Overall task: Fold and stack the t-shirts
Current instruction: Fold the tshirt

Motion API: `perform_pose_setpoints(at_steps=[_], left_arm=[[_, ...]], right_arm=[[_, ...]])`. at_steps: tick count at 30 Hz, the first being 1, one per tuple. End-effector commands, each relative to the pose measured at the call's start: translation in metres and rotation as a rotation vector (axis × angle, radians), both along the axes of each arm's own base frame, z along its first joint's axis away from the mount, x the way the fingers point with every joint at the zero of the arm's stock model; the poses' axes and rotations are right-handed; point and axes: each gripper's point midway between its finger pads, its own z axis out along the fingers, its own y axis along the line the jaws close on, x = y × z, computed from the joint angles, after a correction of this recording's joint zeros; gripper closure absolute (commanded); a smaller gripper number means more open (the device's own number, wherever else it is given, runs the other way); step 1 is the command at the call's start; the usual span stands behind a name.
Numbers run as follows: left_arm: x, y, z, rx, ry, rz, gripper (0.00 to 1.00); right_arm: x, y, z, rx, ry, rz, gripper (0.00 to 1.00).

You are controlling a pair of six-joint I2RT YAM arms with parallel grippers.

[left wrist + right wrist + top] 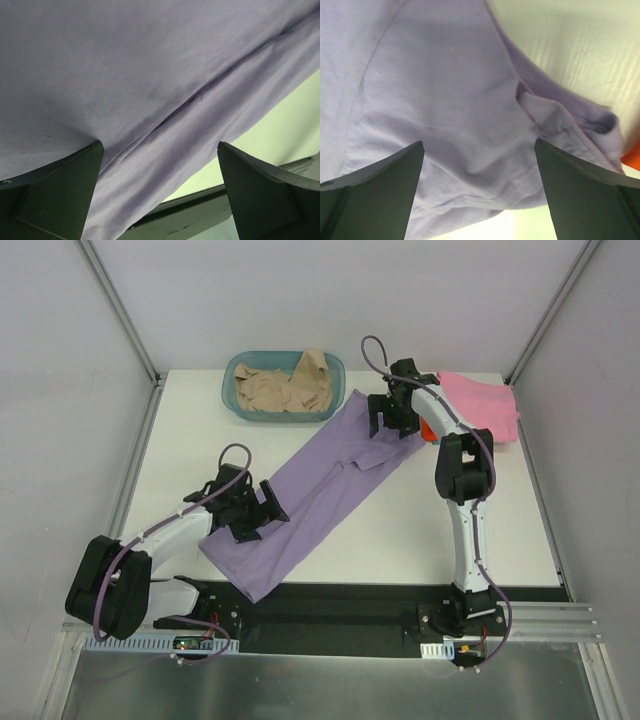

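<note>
The lavender t-shirt point(320, 490) lies as a long folded strip running diagonally from the near left to the far right of the table. My left gripper point(252, 512) is open over its near-left edge. In the left wrist view the gripper point(159, 146) has lavender cloth point(150, 75) between its spread fingers, holding nothing. My right gripper point(393, 420) is open over the strip's far end. In the right wrist view the gripper point(479, 145) stands over the hemmed edge point(470, 195). A folded pink t-shirt point(485, 405) lies on an orange-red one point(428, 432). The beige t-shirt point(285, 388) is crumpled in the basket.
The teal plastic basket point(232, 400) stands at the back, left of centre. The pink and orange stack sits at the back right corner, just behind the right arm. A black rail point(350, 605) runs along the table's near edge. Grey walls enclose the table.
</note>
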Motion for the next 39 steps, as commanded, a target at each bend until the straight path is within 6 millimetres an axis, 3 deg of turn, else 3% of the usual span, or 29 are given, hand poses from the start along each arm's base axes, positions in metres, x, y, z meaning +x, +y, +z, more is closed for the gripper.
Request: perform_pose_setpoints(at_steps=[1, 4, 7, 12, 17, 20, 27, 31, 34, 35, 36, 38, 39], left_arm=[[-0.027, -0.010, -0.004, -0.013, 0.051, -0.010, 0.01], [-0.031, -0.018, 0.004, -0.021, 0.016, -0.032, 0.01], [-0.033, -0.025, 0.011, -0.024, -0.017, -0.060, 0.01], [-0.028, -0.019, 0.015, 0.028, -0.051, -0.084, 0.01], [-0.023, -0.009, 0.019, 0.102, -0.087, -0.117, 0.01], [-0.024, -0.009, 0.019, 0.114, -0.085, -0.136, 0.01], [-0.039, -0.018, -0.002, 0.080, 0.031, -0.167, 0.01], [-0.037, -0.043, 0.000, 0.011, 0.023, -0.211, 0.01], [-0.035, -0.059, 0.003, -0.005, 0.021, -0.245, 0.01], [-0.034, -0.064, 0.001, -0.006, 0.028, -0.255, 0.01], [-0.028, -0.072, 0.007, -0.018, 0.010, -0.266, 0.01], [-0.026, -0.080, 0.003, -0.016, 0.027, -0.285, 0.01], [-0.018, -0.088, 0.010, -0.028, 0.003, -0.294, 0.01]], right_arm=[[0.000, -0.007, 0.085, 0.032, -0.161, 0.045, 0.03], [-0.022, 0.017, 0.116, 0.184, -0.181, 0.122, 0.03], [-0.049, 0.039, 0.125, 0.293, -0.141, 0.169, 0.03], [-0.111, 0.069, 0.091, 0.276, -0.003, 0.174, 0.03], [-0.147, 0.100, 0.056, 0.253, 0.078, 0.152, 0.03], [-0.158, 0.107, 0.036, 0.222, 0.122, 0.145, 0.03], [-0.141, 0.085, 0.001, 0.117, 0.184, 0.079, 0.03], [-0.124, 0.072, -0.010, 0.120, 0.212, 0.048, 0.03], [-0.100, 0.060, -0.015, 0.136, 0.217, 0.022, 0.03], [-0.093, 0.051, -0.026, 0.131, 0.235, 0.004, 0.03], [-0.074, 0.052, -0.016, 0.142, 0.190, 0.013, 0.03], [-0.059, 0.042, -0.017, 0.121, 0.175, 0.034, 0.03], [-0.042, 0.040, -0.016, 0.113, 0.148, 0.030, 0.03]])
